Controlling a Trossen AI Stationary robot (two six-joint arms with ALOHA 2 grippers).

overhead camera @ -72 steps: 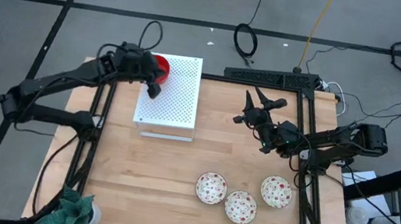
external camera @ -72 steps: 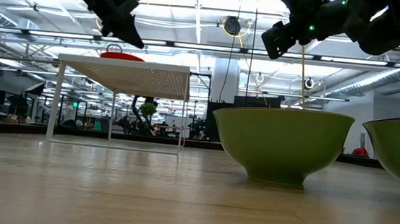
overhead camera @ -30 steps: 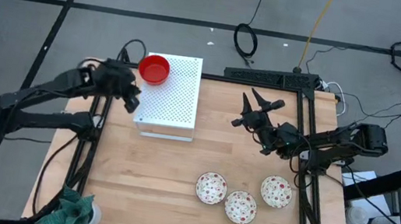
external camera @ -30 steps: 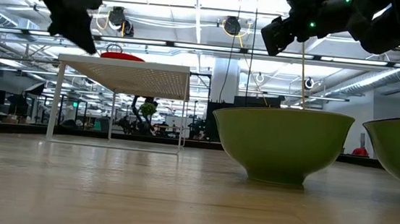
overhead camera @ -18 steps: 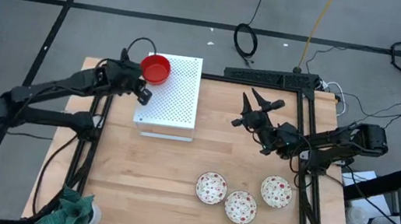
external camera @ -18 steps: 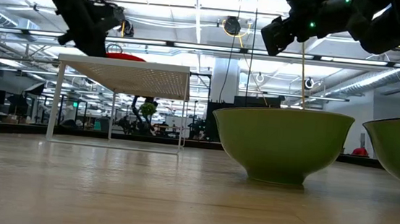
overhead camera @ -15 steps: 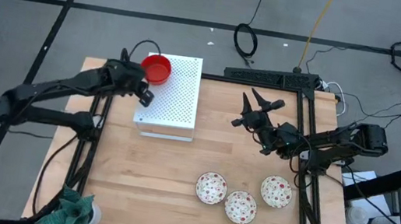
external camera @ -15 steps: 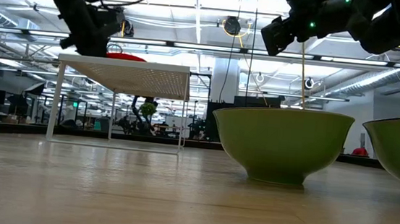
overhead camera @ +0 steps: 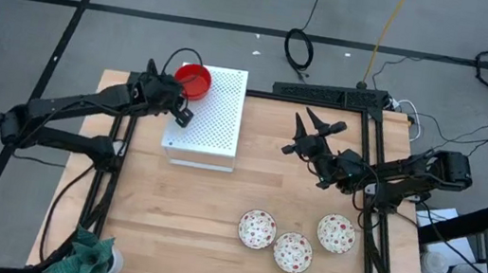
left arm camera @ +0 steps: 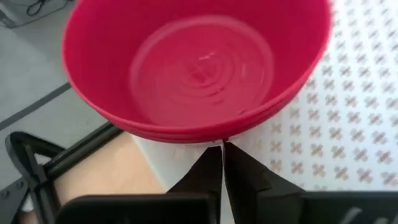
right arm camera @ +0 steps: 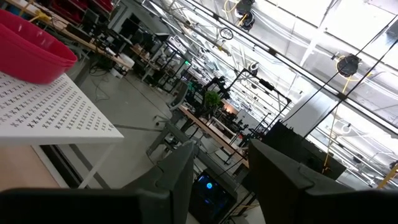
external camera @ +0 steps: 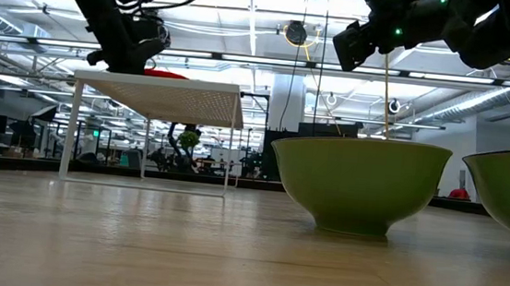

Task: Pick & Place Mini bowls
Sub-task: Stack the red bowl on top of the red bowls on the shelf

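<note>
Left gripper (overhead camera: 182,112) has swung back in to the red bowl (overhead camera: 193,80), jaws now pinched shut, holding nothing; bowl at board's (overhead camera: 212,123) 11 o'clock corner. Right gripper (overhead camera: 312,130) idle, jaws parted, empty. Three white bowls (overhead camera: 293,252) at table's 5 o'clock

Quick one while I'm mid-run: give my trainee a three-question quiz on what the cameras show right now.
1. True or false: the red bowl sits on the white perforated board.
2. How many white floral bowls lie on the wooden table?
A) two B) three C) four
3. Fill in: the left gripper is ____, its fingertips right at the red bowl's rim.

Key
1. True; it rests at the board's far left corner in the high view.
2. B; one, one, one, in a cluster near the table's front right.
3. Shut; the fingers meet, with nothing between them. The right gripper hangs open above the table's right half.
</note>
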